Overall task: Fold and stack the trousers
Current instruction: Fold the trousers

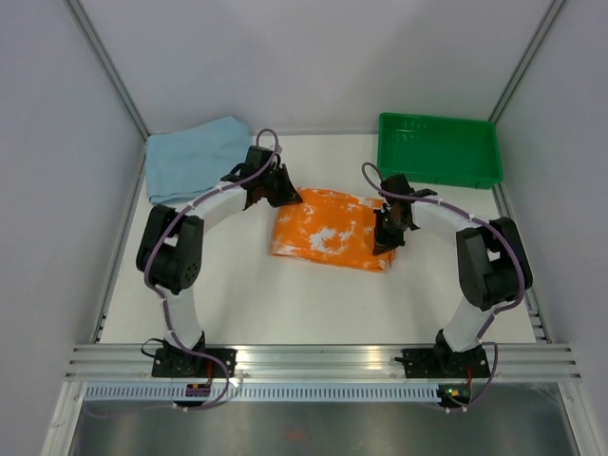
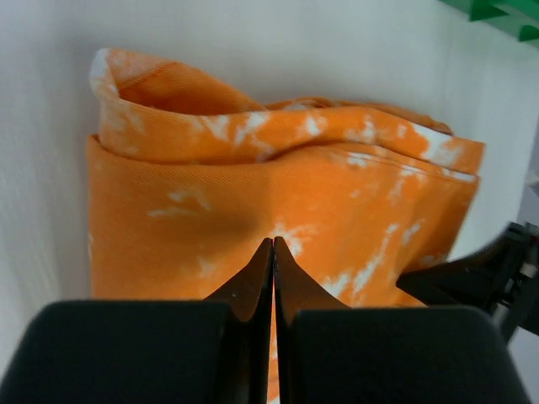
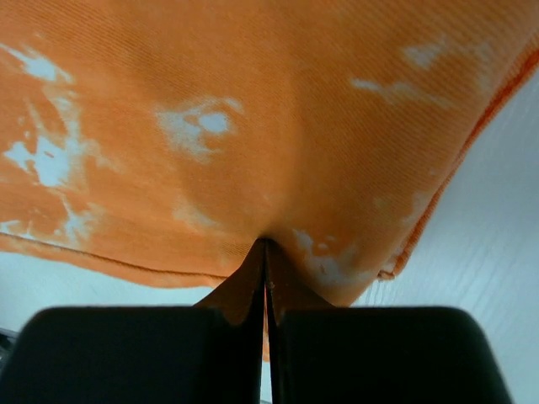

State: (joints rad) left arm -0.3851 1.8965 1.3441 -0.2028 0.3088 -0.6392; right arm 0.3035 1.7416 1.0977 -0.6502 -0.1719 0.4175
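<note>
The trousers (image 1: 332,233) lie in the middle of the table as a folded orange rectangle with white blotches. My left gripper (image 1: 276,193) is at their far left corner. In the left wrist view its jaws (image 2: 273,244) are shut, with a sliver of orange cloth (image 2: 253,177) showing between the fingers. My right gripper (image 1: 388,234) is at the bundle's right edge. In the right wrist view it (image 3: 266,244) is shut on the trousers (image 3: 269,109), and the fabric puckers at the tips just above the hem.
A light blue cloth (image 1: 195,157) lies folded at the back left. A green tray (image 1: 439,149) stands at the back right, and its corner (image 2: 497,13) shows in the left wrist view. Grey walls close off the table's sides and back.
</note>
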